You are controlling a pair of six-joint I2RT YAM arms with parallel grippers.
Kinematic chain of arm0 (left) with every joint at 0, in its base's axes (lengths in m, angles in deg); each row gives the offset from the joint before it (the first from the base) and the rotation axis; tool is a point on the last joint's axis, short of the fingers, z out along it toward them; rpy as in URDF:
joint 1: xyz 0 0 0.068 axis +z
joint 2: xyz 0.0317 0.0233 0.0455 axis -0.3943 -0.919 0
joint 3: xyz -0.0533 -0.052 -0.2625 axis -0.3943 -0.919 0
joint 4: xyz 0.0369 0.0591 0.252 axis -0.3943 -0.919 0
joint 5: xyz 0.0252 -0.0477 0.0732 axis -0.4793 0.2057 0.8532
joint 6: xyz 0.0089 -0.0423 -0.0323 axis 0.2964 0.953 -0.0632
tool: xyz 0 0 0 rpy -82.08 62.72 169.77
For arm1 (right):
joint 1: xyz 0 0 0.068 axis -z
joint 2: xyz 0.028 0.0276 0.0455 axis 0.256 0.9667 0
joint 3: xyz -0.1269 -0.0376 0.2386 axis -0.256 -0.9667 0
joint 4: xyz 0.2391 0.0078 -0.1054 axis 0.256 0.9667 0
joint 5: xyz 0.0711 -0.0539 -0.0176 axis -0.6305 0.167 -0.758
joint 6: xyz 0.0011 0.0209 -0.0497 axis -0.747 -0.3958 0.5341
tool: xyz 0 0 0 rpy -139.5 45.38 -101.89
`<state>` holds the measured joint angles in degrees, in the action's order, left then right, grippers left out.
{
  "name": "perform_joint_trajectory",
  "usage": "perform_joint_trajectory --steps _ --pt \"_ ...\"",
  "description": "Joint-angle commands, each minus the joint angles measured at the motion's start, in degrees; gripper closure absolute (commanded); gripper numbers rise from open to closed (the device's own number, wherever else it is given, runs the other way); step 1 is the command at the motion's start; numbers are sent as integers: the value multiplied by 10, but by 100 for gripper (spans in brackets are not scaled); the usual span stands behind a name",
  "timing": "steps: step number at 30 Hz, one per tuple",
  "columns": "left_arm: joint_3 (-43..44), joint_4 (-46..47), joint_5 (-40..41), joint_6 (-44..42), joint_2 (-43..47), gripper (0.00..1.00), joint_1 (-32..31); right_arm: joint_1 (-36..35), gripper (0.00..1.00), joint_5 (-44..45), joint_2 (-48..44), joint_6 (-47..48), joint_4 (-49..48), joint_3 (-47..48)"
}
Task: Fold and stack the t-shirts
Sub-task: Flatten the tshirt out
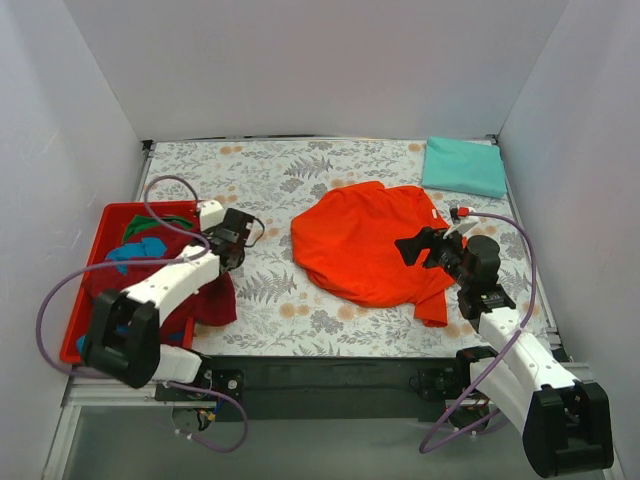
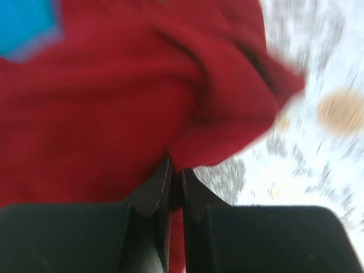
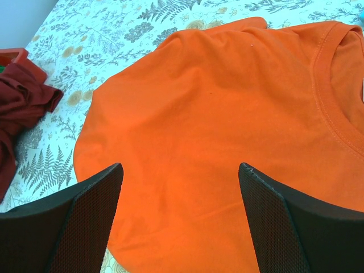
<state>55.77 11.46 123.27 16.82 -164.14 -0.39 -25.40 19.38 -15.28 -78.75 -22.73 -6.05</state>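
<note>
Maroon cloth fills the left and middle of what the left wrist cam sees: the left hand (image 2: 175, 168) has its fingers pressed nearly together, with a thin strip of that same maroon showing in the slit, so it looks pinched on the maroon t-shirt (image 2: 114, 102). That view is blurry though, fwiw. From above, the maroon one is a crumpled heap spilling over the near right side of the red tray (image 1: 110, 210) onto the counter (image 1: 270, 180). A green t-shirt (image 1: 150, 225) and a blue t-shirt (image 1: 135, 252) are bunched up further back inside the tray. Over on the other side, the right hand (image 3: 181, 170) has its fingers spread wide apart with nothing between them, and it hangs over the near right part of the orange-red t-shirt (image 3: 216, 114). That shirt is lying mostly flat in the middle-right of the floral counter, a roundish blob with soft wrinkles. Its ribbed collar (image 3: 324, 85) is off to the right in the wrist view, and one sleeve or flap trails toward the near edge beside the right arm. The mint-teal t-shirt (image 1: 463, 166) is already folded into a neat rectangle in the far right corner, almost touching the orange-red one. The maroon heap and the orange-red shirt have a bare stretch of fern-print counter between them.
</note>
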Motion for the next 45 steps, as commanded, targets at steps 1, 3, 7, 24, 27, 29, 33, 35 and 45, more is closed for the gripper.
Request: perform_joint_trajectory --steps 1,3,7,24,27,29,33,35,45 --pt "72 -23 138 7 140 100 41 2 12 -18 -7 -8 -12 4" --pt "74 3 174 -14 197 100 61 2 12 -20 -6 -10 -12 7" --pt "21 221 190 -111 319 100 231 2 12 -22 -5 -10 -12 15" --pt "64 180 23 -47 165 14 342 2 11 7 36 6 -6 20" --pt "58 223 18 -73 210 13 233 2 11 26 49 5 5 19" --pt "50 285 -30 -106 236 12 174 2 11 45 61 4 24 23" --pt "54 337 -147 -120 201 11 58 3 11 105 81 5 76 40" --pt "44 348 -191 -120 156 12 21 3 11 147 96 7 98 55" --pt "1 392 -397 -112 -24 11 -94 77 12 256 155 -1 189 108"
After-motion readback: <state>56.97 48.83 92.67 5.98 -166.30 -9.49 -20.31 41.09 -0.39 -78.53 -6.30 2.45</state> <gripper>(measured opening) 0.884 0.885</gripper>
